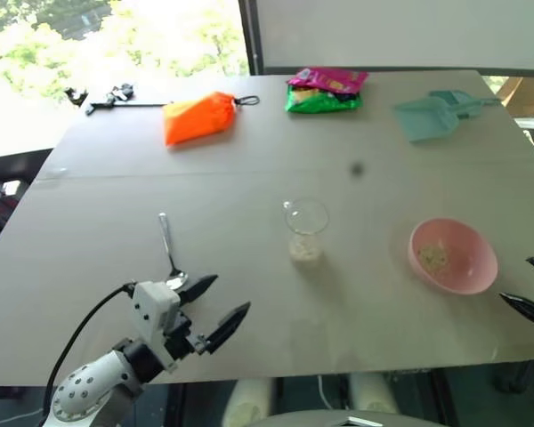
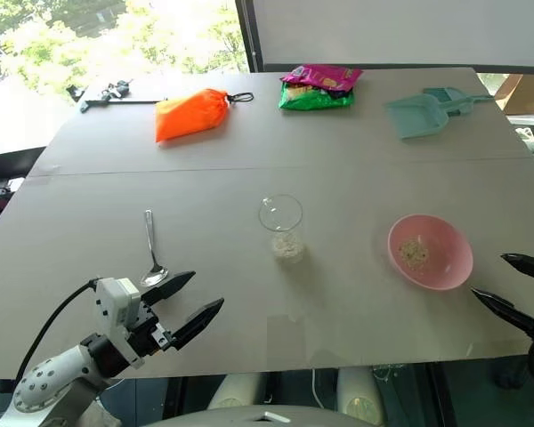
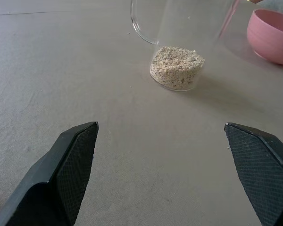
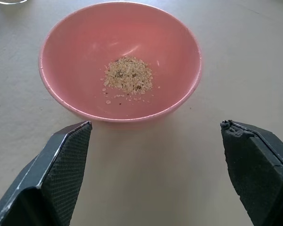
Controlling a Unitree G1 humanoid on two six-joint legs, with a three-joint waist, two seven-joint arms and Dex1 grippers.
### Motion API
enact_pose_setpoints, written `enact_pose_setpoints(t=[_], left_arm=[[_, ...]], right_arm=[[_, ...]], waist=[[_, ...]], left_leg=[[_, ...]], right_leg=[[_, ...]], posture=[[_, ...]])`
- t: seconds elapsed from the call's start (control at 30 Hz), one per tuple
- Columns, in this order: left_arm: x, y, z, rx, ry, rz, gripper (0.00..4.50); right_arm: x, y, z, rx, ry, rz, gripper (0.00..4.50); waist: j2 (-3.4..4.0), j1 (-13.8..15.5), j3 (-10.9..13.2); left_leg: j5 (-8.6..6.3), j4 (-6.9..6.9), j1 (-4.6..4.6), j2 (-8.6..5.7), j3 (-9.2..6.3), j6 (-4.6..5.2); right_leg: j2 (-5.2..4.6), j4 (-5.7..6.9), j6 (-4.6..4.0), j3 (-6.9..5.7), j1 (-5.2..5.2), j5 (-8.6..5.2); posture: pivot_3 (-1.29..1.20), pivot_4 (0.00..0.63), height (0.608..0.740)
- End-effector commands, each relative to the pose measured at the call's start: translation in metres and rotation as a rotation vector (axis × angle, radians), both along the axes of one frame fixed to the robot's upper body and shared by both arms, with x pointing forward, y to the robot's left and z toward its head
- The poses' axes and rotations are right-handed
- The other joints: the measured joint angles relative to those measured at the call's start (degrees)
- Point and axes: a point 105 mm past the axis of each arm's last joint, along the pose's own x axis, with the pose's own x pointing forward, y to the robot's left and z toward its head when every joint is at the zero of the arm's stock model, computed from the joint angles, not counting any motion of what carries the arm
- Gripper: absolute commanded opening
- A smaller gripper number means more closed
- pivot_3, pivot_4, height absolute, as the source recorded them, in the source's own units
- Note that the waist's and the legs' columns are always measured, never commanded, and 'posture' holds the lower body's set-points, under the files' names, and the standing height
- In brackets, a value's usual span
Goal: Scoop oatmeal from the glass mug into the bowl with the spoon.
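Observation:
The clear glass mug (image 1: 306, 226) stands mid-table with a layer of pale oatmeal (image 3: 176, 67) in its bottom. To its right sits the pink bowl (image 1: 467, 277), holding a small heap of oatmeal (image 4: 129, 76). The silver spoon (image 1: 170, 251) lies flat on the table left of the mug, its oval end toward me. My left gripper (image 1: 217, 307) hovers open just in front of the spoon's oval end, empty, facing the mug. At the table's right edge my right gripper (image 2: 509, 285) is open and empty, aimed at the bowl.
Along the far side of the table lie an orange pouch (image 1: 198, 116), a pink-and-green snack bag (image 1: 326, 90), a teal plastic scoop (image 1: 432, 114) and a black tool (image 1: 102, 96). The table's front edge runs just below my grippers.

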Motion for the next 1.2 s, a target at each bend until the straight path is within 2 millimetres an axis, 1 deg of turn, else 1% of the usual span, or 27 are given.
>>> enact_pose_setpoints(t=[0.03,0.13,0.27,0.33,0.37,0.47,0.53,0.63,0.73,0.87,0.97,1.0,1.1,1.17,1.2], left_arm=[[0.001,-0.004,0.005,-0.012,-0.016,-0.01,4.45],[0.006,-0.007,0.01,-0.049,-0.036,0.0,4.45],[0.015,-0.002,0.016,-0.077,-0.058,0.044,4.45],[0.023,0.001,0.024,-0.116,-0.085,0.077,4.45],[0.027,0.002,0.029,-0.137,-0.099,0.098,4.45],[0.04,0.011,0.044,-0.207,-0.138,0.192,4.45],[0.054,0.025,0.056,-0.295,-0.155,0.307,4.45],[0.067,0.044,0.071,-0.365,-0.184,0.43,4.45],[0.078,0.067,0.079,-0.398,-0.196,0.525,4.45],[0.088,0.088,0.083,-0.36,-0.199,0.569,4.45],[0.093,0.097,0.082,-0.324,-0.175,0.6,4.45],[0.094,0.099,0.081,-0.306,-0.16,0.607,4.45],[0.096,0.11,0.073,-0.193,-0.082,0.702,4.45],[0.096,0.112,0.073,-0.187,-0.059,0.704,4.45],[0.096,0.115,0.075,-0.176,-0.063,0.714,4.45]], right_arm=[[0.002,0.005,0.009,-0.011,-0.023,0.011,4.41],[0.005,0.0,0.006,-0.027,-0.038,-0.007,4.41],[0.013,-0.009,0.003,-0.036,-0.018,-0.06,4.41],[0.021,-0.013,0.01,-0.026,-0.064,-0.083,4.41],[0.024,-0.013,0.016,-0.005,-0.099,-0.075,4.41],[0.028,-0.003,0.039,0.102,-0.185,0.0,4.41],[0.022,0.011,0.053,0.184,-0.176,0.107,4.41],[0.015,0.029,0.07,0.199,-0.171,0.253,4.41],[0.014,0.047,0.082,0.154,-0.188,0.396,4.41],[0.016,0.065,0.088,0.146,-0.196,0.54,4.41],[0.016,0.074,0.094,0.162,-0.216,0.613,4.41],[0.016,0.075,0.095,0.167,-0.219,0.628,4.41],[0.018,0.078,0.101,0.196,-0.251,0.656,4.41],[0.02,0.076,0.104,0.209,-0.271,0.656,4.41],[0.025,0.072,0.105,0.21,-0.278,0.628,4.41]], waist=[[0.01,0.0,0.0],[0.0,0.0,0.0],[0.0,0.0,0.0],[0.0,-0.1,0.0],[0.0,-0.1,0.0],[0.02,-0.1,0.0],[0.03,0.0,0.0],[0.04,0.1,0.0],[0.0,-0.1,0.0],[-0.03,-0.2,0.0],[-0.03,-0.1,0.0],[-0.04,-0.1,0.0],[-0.09,0.0,0.0],[-0.09,0.0,0.0],[-0.09,0.0,0.0]], left_leg=[[0.0,0.0,0.0,0.0,0.0,0.0],[0.0,0.0,0.0,-0.01,-0.01,0.0],[0.0,0.01,0.01,0.0,-0.02,0.0],[0.0,0.01,0.01,-0.01,-0.03,0.0],[0.0,0.01,0.02,-0.01,-0.03,-0.01],[0.01,0.02,0.04,0.0,-0.04,-0.01],[0.01,0.03,0.03,0.02,-0.08,-0.01],[0.01,0.07,-0.03,0.02,-0.18,-0.01],[0.01,0.1,-0.01,-0.02,-0.16,-0.02],[0.02,0.09,0.02,-0.04,-0.19,-0.03],[0.05,0.1,-0.01,-0.05,-0.22,-0.07],[0.07,0.1,-0.03,-0.06,-0.22,-0.12],[0.12,0.11,-0.06,-0.07,-0.26,-0.21],[0.12,0.1,-0.07,-0.07,-0.28,-0.21],[0.12,0.1,-0.07,-0.07,-0.29,-0.21]], right_leg=[[0.0,0.0,0.0,0.0,0.0,0.0],[0.0,0.01,0.0,0.0,0.0,0.0],[0.0,0.01,0.0,0.0,0.0,0.0],[0.0,0.01,0.0,0.0,0.0,0.0],[0.0,0.02,0.01,0.0,0.0,0.0],[0.0,0.05,0.01,0.01,0.0,0.01],[0.01,0.06,0.01,-0.02,0.01,0.01],[0.0,0.05,0.02,-0.1,0.01,0.01],[-0.01,0.05,0.03,-0.08,0.01,0.02],[0.03,0.07,0.03,-0.1,0.0,0.02],[0.01,0.06,0.03,-0.14,0.0,0.02],[0.0,0.05,0.03,-0.14,-0.01,0.02],[-0.03,0.03,0.03,-0.16,-0.01,0.02],[-0.03,0.04,0.03,-0.17,-0.03,0.02],[-0.02,0.04,0.03,-0.16,-0.04,0.02]], posture=[[0.0,0.15,0.74],[0.0,0.15,0.74],[0.0,0.15,0.74],[0.0,0.15,0.74],[0.0,0.15,0.74],[0.0,0.15,0.74],[0.0,0.15,0.74],[0.0,0.15,0.74],[0.0,0.15,0.74],[0.0,0.15,0.74],[0.0,0.15,0.74],[0.0,0.15,0.74],[0.0,0.15,0.74],[0.0,0.15,0.74],[0.0,0.15,0.74]])
